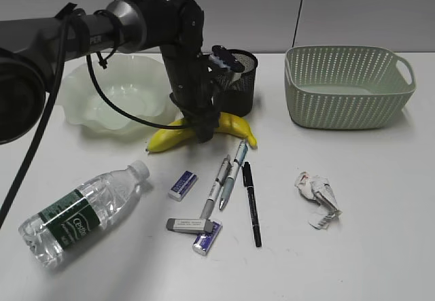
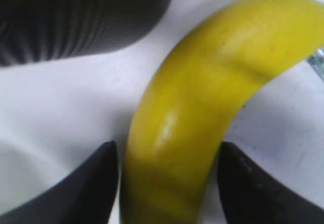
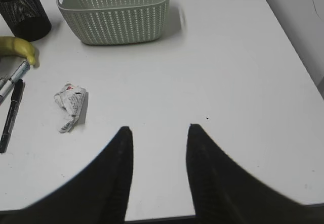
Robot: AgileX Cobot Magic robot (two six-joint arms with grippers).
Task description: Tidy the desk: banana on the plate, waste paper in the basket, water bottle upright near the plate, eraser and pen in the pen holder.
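The left gripper (image 2: 169, 183) straddles the banana (image 1: 231, 126) on the desk (image 1: 380, 246), its jaws just beside the fruit; contact is unclear. The right gripper (image 3: 158, 148) hangs half open above bare desk, holding nothing.

Setting: an office-type desk arranged as a robot test station. Evidence: plain white desk (image 1: 380, 246) against grey panelled wall (image 1: 353, 9); black mesh pen holder (image 1: 243, 83), pens (image 1: 251, 202) and erasers (image 1: 183, 185) laid out; black robot arm (image 1: 136, 22) overhead.
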